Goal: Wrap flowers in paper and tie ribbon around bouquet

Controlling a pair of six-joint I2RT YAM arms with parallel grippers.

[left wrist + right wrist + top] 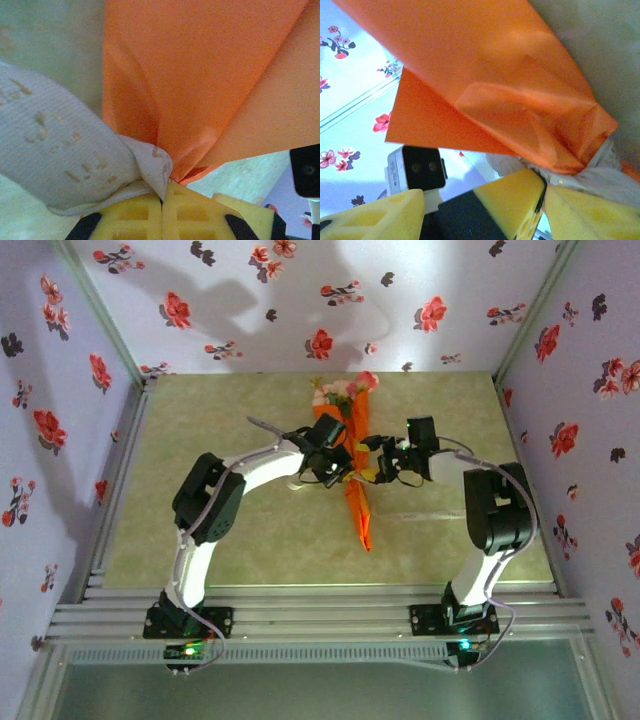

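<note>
Bouquet (360,515) lies mid-table (200,440), blooms toward the far edge; left gripper (162,201) pinches the ribbon (65,155) tight, likely to pull it snug; right gripper (385,472) waits beside, jaws apart, holding nothing.

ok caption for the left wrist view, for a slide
Left gripper shut on the cream ribbon, right up against the orange paper
</note>
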